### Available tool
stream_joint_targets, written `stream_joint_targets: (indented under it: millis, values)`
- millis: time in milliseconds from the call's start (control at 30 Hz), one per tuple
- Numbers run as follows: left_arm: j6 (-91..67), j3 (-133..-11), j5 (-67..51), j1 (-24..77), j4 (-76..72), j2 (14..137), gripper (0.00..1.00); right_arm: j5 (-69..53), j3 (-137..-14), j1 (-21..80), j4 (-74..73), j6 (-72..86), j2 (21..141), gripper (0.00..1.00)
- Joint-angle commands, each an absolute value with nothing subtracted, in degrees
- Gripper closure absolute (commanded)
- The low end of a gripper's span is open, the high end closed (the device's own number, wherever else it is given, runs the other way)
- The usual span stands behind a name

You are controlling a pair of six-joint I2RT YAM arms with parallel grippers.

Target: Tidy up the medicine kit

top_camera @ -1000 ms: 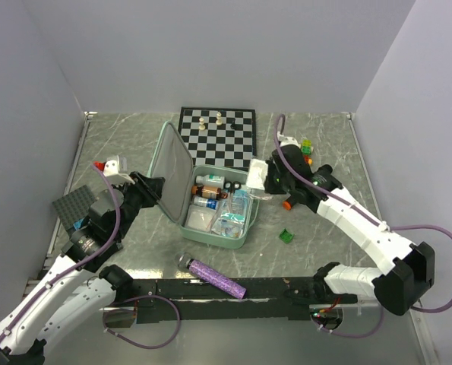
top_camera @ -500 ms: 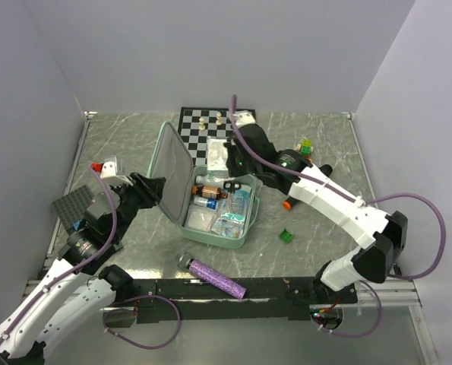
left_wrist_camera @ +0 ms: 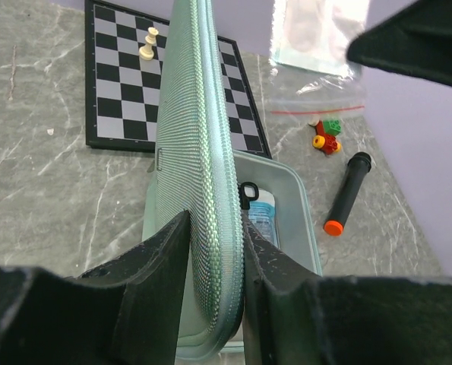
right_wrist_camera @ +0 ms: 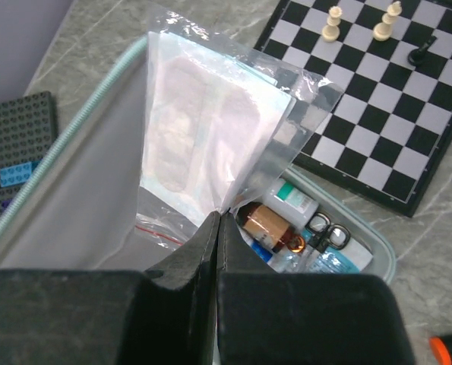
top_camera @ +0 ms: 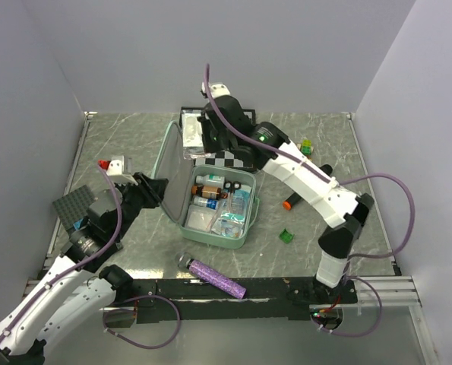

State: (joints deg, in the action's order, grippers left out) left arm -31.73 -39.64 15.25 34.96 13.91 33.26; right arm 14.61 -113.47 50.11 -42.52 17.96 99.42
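Upright lid [left_wrist_camera: 199, 137] of medicine kit [top_camera: 210, 236] between left pincer [left_wrist_camera: 213, 232] jaws.

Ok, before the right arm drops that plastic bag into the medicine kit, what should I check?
1. Lid held upright by the left fingers: ok.
2. Plastic bag pinched in the right fingers: ok.
3. Bag hanging over the open medicine kit: ok.
4. Free room in the tray among the bottle and scissors: cannot tell.
5. Bag's zip closed: cannot tell.
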Motion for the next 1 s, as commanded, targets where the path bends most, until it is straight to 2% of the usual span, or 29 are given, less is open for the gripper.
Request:
stream_joint_targets:
  millis: [0, 633, 967]
  values:
    - [-30.3, -42.2, 12.8, 35.0, 9.9, 34.0, 0.65, 15.3, -124.1, 51.1, -54.7, 19.8, 104.1, 1.00]
    - [-31.4, -41.3, 9.7, 34.9, 6.9, 35.0, 0.65, 8.4, -131.5, 54.0, -60.4, 24.1, 109.7, 1.00]
    - [-31.9, -41.0, 8.5, 34.8, 6.9, 34.9, 0.66, 5.2, -129.5, 54.0, -55.0, 27.9, 108.2, 1.00]
